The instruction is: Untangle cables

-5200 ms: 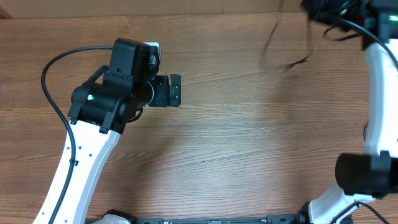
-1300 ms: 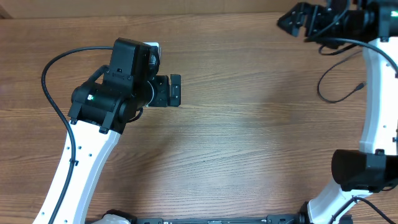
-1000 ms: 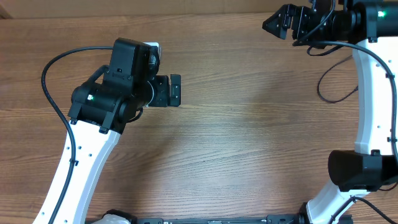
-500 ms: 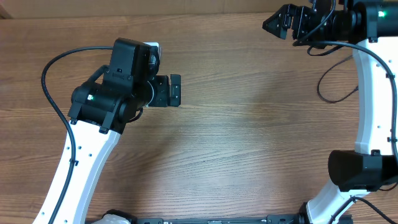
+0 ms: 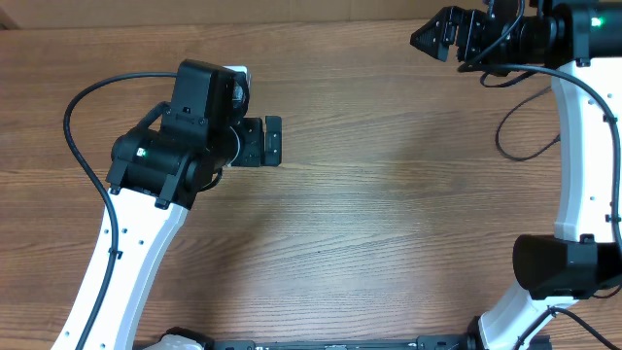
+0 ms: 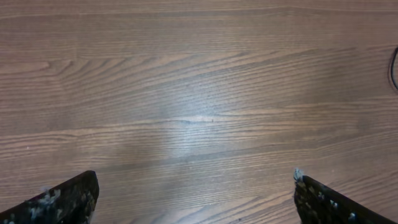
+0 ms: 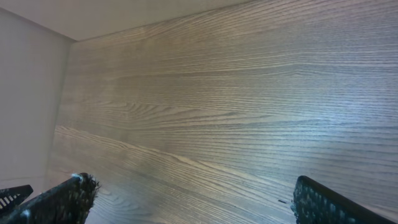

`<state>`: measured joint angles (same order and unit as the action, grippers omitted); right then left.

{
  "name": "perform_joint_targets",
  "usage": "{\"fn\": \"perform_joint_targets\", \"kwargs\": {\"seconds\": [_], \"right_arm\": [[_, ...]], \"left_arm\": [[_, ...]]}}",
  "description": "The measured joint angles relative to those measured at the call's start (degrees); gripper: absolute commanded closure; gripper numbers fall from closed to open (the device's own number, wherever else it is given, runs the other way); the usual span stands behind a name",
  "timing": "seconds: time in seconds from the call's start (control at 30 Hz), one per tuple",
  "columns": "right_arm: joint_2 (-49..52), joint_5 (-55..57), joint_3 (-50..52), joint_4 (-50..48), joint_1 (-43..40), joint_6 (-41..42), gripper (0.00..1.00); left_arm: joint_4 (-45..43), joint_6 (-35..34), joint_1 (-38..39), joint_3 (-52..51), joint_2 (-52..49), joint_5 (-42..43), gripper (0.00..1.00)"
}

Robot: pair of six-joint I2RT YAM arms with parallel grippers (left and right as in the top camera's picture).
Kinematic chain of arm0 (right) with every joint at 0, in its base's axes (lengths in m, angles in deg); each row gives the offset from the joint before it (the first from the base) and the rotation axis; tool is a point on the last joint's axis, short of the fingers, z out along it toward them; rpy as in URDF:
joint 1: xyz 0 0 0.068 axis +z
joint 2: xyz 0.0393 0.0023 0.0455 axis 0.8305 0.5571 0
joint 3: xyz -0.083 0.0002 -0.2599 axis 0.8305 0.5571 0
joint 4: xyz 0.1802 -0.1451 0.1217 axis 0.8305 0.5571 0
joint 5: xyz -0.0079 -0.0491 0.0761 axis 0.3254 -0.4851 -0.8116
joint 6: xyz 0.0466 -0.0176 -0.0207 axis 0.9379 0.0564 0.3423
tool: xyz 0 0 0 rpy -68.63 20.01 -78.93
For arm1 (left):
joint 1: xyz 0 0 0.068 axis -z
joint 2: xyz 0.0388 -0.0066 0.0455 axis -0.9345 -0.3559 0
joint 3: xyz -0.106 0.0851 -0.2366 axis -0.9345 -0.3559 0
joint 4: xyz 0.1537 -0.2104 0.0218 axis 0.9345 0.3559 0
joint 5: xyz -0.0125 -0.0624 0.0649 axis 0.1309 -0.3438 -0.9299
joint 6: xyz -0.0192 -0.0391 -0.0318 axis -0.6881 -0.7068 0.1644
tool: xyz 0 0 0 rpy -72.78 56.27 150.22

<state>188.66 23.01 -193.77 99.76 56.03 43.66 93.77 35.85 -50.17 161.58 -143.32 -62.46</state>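
Note:
One thin black cable (image 5: pixel 501 136) lies in a loose loop on the table at the right, partly hidden behind the white right arm; its plug does not show. A sliver of the cable (image 6: pixel 395 65) also shows at the right edge of the left wrist view. My right gripper (image 5: pixel 430 34) hovers at the far edge, left of the cable, open and empty (image 7: pixel 189 182). Far off on the left side of the table, my left gripper (image 5: pixel 277 142) is open over bare wood (image 6: pixel 195 180).
The wooden table (image 5: pixel 389 214) ends at a far edge against a pale wall (image 7: pixel 31 93). The right arm's own thick black cable (image 5: pixel 520 70) hangs beside its white link (image 5: pixel 583 146). The left arm's thick cable (image 5: pixel 78 136) arcs at the left.
The cable that hung from the right gripper now lies on the table. The right gripper shifted left along the far edge over a second ago and has stood still since. The left arm is unmoved.

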Motion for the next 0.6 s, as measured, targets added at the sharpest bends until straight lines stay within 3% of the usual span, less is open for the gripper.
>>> {"fn": "perform_joint_targets", "kwargs": {"seconds": [0.4,0.6], "right_arm": [[0.0,-0.02,0.0,0.02,0.0,0.02,0.0],[0.0,-0.02,0.0,0.02,0.0,0.04,0.0]], "left_arm": [[0.2,3.08,0.0,-1.49,0.04,0.07,0.0],[-11.47,9.57,0.0,-10.23,1.55,2.86,0.0]]}}
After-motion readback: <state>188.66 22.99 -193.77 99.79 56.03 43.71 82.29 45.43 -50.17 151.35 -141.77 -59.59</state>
